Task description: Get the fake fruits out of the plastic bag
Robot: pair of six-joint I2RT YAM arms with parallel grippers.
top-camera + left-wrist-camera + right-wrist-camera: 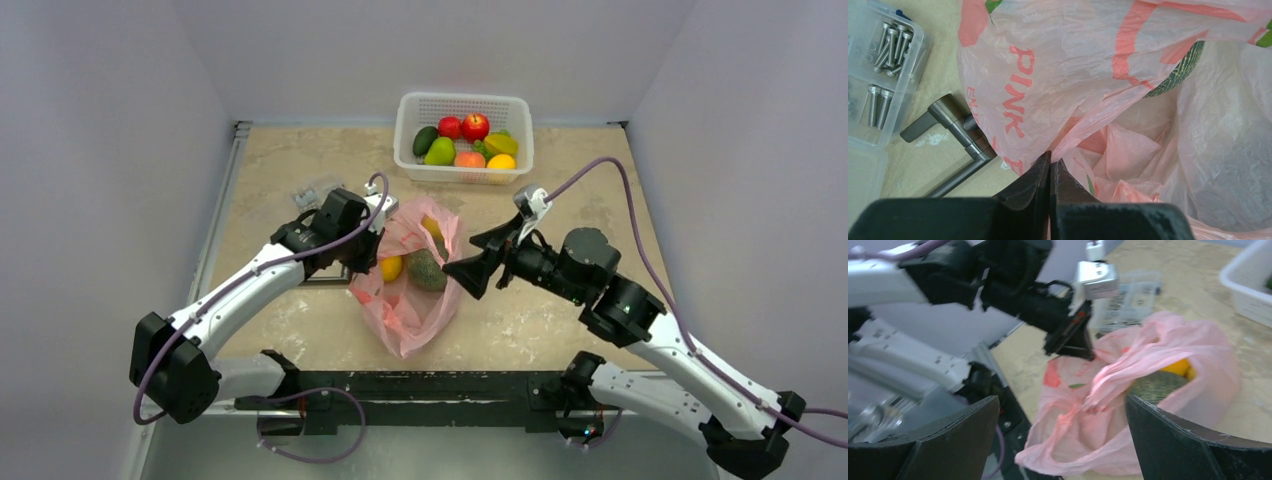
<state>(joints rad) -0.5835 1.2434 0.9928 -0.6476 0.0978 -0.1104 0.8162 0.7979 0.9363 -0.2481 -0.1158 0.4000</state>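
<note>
left tool has its fingers pressed together on a fold of the plastic bag, at the near-left rim of its mouth; pink film runs straight into the seam between them. to its left on the desk lie a clear box of screws and a grey metal handle, both just beside the bag but not touching the tool.

the bag sits in the middle of the desk between the two arms, slumped, with its mouth facing up and to the near side. the film looks thin, crinkly and limp. it should weigh almost nothing, slide easily and fold in on itself, so a pinch at the rim or a handle loop is the place to hold it.

some of the fake fruits are inside it. a yellow fruit shows at the left of the opening. the dull green melon lies to its right, half veiled by film. both are probably rigid, light plastic. the melon's rough skin should grip well if it is taken across its widest part. the smooth yellow one may squirt out of a shallow pinch.

right tool hangs just right of the bag with its fingers wide apart and nothing between them, aimed at the melon. a white basket of other fruit stands well behind.
</note>
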